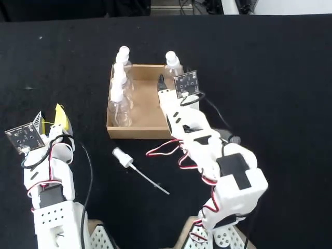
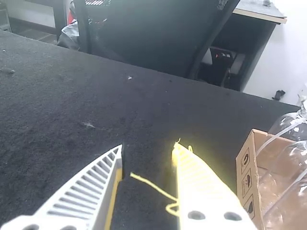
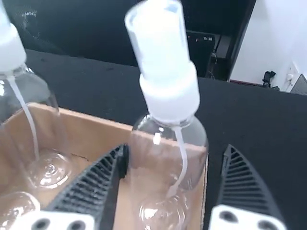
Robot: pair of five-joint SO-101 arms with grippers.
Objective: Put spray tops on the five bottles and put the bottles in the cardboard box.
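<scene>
The cardboard box [image 1: 142,116] sits at the table's middle. Three clear bottles with white spray tops [image 1: 120,85] stand along its left wall. Another capped bottle [image 1: 172,62] [image 3: 169,96] stands in the box's far right corner. My right gripper [image 1: 166,79] [image 3: 175,158] is open just in front of it, one black finger [image 3: 96,184] on each side and apart from the bottle. A loose spray top [image 1: 124,157] with its long tube lies on the cloth in front of the box. My left gripper [image 1: 50,115] [image 2: 146,153] is mostly shut over bare cloth, left of the box.
Black cloth covers the table [image 1: 270,78]. In the left wrist view the box corner [image 2: 247,167] and clear bottles [image 2: 288,153] are off to one side. Wide free cloth lies to the right of the box and at the far left.
</scene>
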